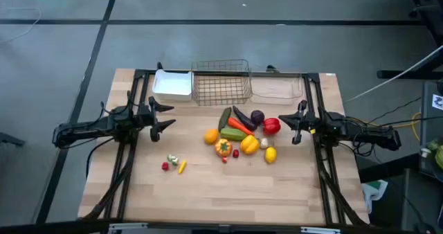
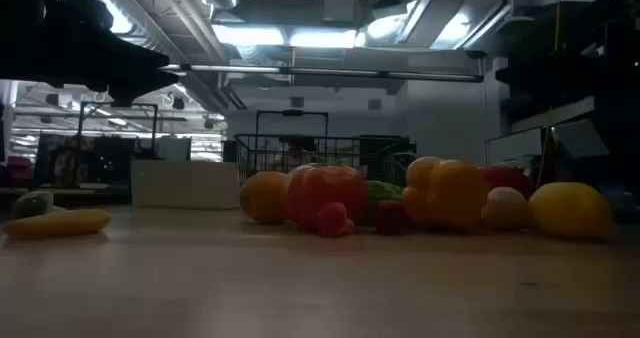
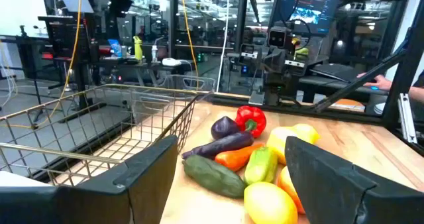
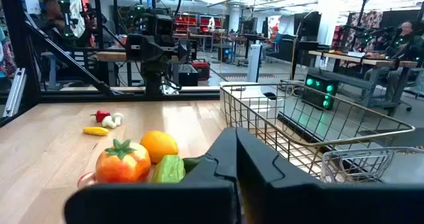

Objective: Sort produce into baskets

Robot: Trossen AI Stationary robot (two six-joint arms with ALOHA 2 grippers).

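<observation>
White tray (image 1: 172,86), grey mesh basket (image 1: 221,88), prob. purple onion (image 1: 257,116).

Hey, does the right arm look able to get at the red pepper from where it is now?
Probably yes. The right gripper, shut, hovers just beside the red pepper, which lies at the pile's right edge with nothing between them.

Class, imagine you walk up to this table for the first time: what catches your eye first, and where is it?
A bright heap of toy produce lies right of the table's middle, with a few small pieces apart on the left. Along the far edge stand a white tray, a wire basket and a clear bin.
</observation>
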